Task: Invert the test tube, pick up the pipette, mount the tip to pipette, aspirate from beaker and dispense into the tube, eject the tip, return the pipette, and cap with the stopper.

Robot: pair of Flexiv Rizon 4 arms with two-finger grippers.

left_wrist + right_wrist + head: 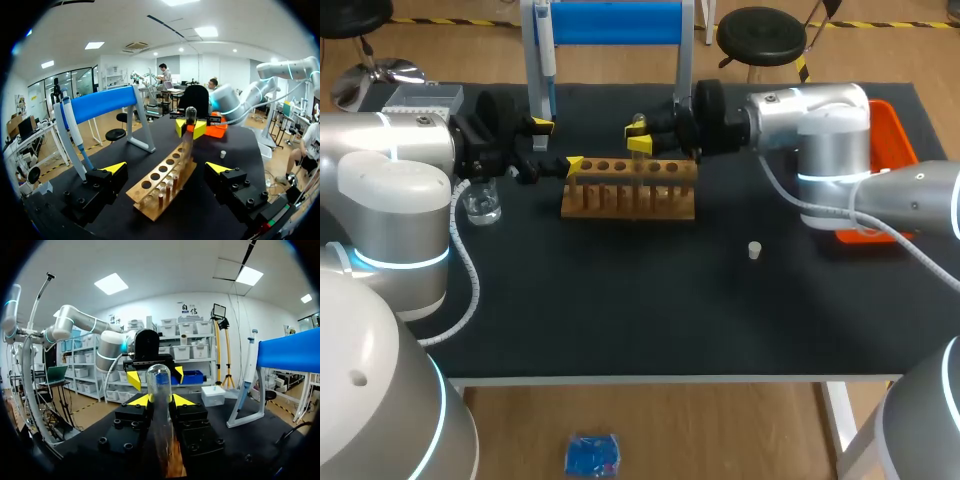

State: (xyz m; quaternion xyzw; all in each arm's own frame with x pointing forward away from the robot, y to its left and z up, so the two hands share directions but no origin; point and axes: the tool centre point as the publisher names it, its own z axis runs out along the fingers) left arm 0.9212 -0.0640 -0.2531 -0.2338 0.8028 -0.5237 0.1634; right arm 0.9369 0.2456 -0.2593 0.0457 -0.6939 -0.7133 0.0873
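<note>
A clear test tube [159, 385] stands upright with its rounded end up, and my right gripper [161, 400] is shut on it. In the head view that right gripper [640, 138] holds the tube [638, 124] over the wooden rack [630, 190] near its middle holes. My left gripper [557, 145] is open at the rack's left end. From the left wrist its fingers [114, 168] straddle the rack [160, 187], touching nothing. The pipette [548, 60] hangs on the blue-topped stand [610, 22]. A beaker [482, 205] and a small white stopper [754, 250] sit on the table.
An orange tray [895, 140] lies at the right edge, partly under my right arm. A grey tip box [425, 97] sits at the back left. The stand's legs rise just behind the rack, close to both grippers.
</note>
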